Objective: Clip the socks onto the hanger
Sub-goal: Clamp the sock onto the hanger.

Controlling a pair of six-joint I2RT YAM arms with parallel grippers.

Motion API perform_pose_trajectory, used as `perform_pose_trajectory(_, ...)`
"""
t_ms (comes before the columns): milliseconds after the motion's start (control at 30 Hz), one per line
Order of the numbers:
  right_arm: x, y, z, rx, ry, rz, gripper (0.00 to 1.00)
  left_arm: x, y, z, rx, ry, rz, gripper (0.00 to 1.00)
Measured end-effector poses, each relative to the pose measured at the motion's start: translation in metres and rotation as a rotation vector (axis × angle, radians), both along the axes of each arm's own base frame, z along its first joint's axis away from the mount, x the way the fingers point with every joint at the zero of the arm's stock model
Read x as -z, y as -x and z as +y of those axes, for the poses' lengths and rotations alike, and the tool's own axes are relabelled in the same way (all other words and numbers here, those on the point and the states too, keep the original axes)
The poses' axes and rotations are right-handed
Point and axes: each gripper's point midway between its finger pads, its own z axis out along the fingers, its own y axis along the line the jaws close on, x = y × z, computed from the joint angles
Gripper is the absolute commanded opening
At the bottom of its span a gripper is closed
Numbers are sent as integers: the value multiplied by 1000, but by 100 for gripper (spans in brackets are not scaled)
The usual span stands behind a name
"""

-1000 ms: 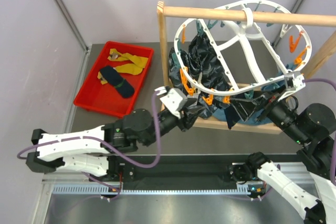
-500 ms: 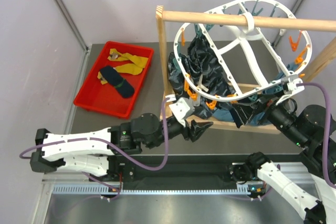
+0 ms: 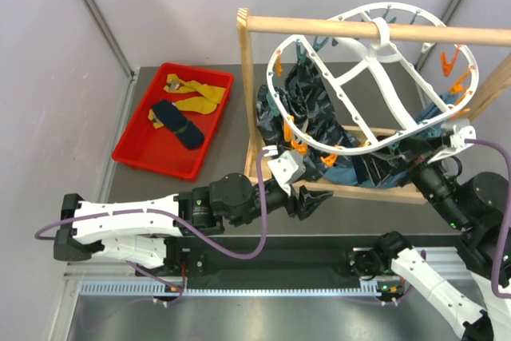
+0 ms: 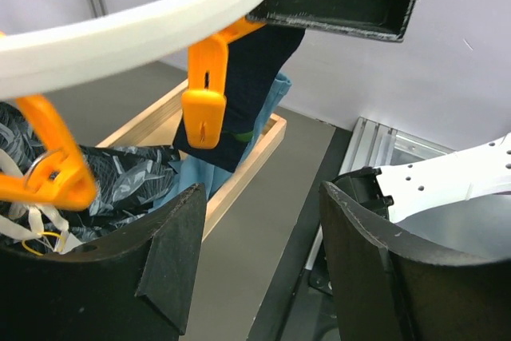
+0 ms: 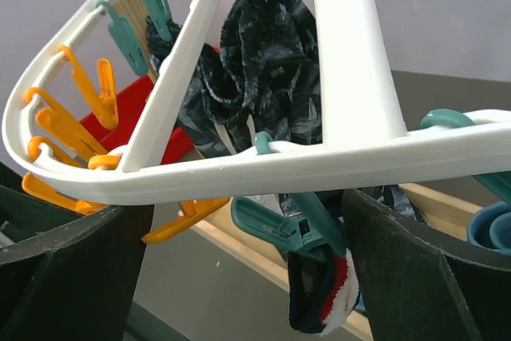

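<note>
The white oval hanger (image 3: 363, 65) hangs tilted from the wooden rod, with orange and teal pegs round its rim. My left gripper (image 3: 318, 197) is open and empty, low in front of the rack; it also shows in the left wrist view (image 4: 259, 197). Above it a navy sock (image 4: 239, 85) hangs from a teal peg (image 4: 205, 109). My right gripper (image 3: 419, 151) is at the near right rim, jaws wide apart (image 5: 247, 205), and the rim (image 5: 319, 161) lies across the fingertips. A dark sock with a red and white edge (image 5: 319, 297) hangs from a teal peg (image 5: 279, 225). Yellow socks (image 3: 196, 95) and a navy sock (image 3: 180, 123) lie in the red tray.
The red tray (image 3: 128, 151) sits at the left. The wooden rack has a top rod (image 3: 447, 33), a left post (image 3: 249, 93) and a base frame (image 3: 367, 191). A large dark patterned cloth (image 3: 307, 105) and a teal-blue cloth (image 3: 351, 177) hang inside it.
My left gripper has drawn back from the orange pegs, down and to the right, and now stands open. The right gripper and the hanger's near rim have shifted slightly right.
</note>
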Motion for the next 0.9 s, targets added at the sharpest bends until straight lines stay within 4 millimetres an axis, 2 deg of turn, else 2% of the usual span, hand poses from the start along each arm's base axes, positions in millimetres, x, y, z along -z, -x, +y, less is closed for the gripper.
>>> perform_pose_trajectory(267, -29, 11, -3, -13, -122, -159, 100, 2, 2, -1, 8, 14, 18, 64)
perform_pose_trajectory(467, -41, 7, -4, 10, -228, -201, 100, -3, 4, -3, 21, 35, 19, 64)
perform_pose_trajectory(567, -40, 1, 0, 12, -247, -149, 100, -5, 4, -3, 20, 47, 19, 64)
perform_pose_trajectory(733, -58, -14, 9, 16, -224, -54, 100, -5, -3, -1, -26, 57, 36, 64)
perform_pose_trajectory(900, -49, -4, 9, -4, -172, 18, 100, 4, -8, -6, -52, 40, 47, 65)
